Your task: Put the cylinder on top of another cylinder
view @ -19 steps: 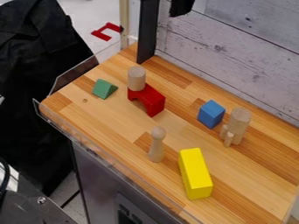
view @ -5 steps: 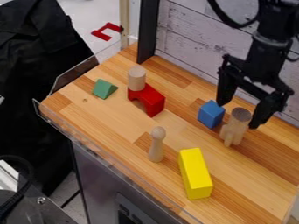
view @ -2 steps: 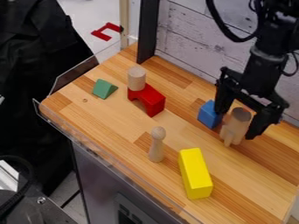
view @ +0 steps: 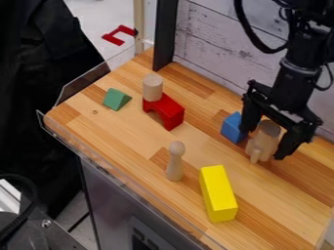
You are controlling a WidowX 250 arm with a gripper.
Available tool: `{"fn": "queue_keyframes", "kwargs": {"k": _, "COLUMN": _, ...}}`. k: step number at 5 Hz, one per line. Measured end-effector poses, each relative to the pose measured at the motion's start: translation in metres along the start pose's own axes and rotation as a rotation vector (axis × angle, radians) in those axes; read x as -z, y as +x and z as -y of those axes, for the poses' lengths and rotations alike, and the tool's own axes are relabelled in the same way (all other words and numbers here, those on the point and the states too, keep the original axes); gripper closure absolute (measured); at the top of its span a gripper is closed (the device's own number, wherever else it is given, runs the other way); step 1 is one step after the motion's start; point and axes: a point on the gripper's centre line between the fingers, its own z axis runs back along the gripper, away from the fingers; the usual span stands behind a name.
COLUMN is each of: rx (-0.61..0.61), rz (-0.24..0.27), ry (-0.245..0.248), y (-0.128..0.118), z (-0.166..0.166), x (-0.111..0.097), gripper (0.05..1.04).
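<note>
one wood cylinder point(view: 266, 133), upright at approx 3 o'clock on the bench point(view: 124, 141), now has the claw point(view: 263, 143) lowered round it, fingers apart either side; grip prob. next, then over to the other cylinder point(view: 153, 88), 11 o'clock. arm point(view: 298, 73) hangs in from 1 o'clock, claw down.

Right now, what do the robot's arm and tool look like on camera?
The arm is black, with a rounded joint section and a thick black cable looping beside it. The tool is black too: an angular crosspiece carrying two chunky, straight-sided fingers. I can't make out any markings on either.
</note>
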Motion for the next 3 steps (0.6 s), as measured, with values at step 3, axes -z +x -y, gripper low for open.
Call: {"fn": "queue_keyframes", "kwargs": {"k": 3, "rx": -0.055, "rz": 0.007, "ry": -0.045, "y": 0.0042, "z": -0.0076, "x": 0.0056, "gripper": 0.553}}
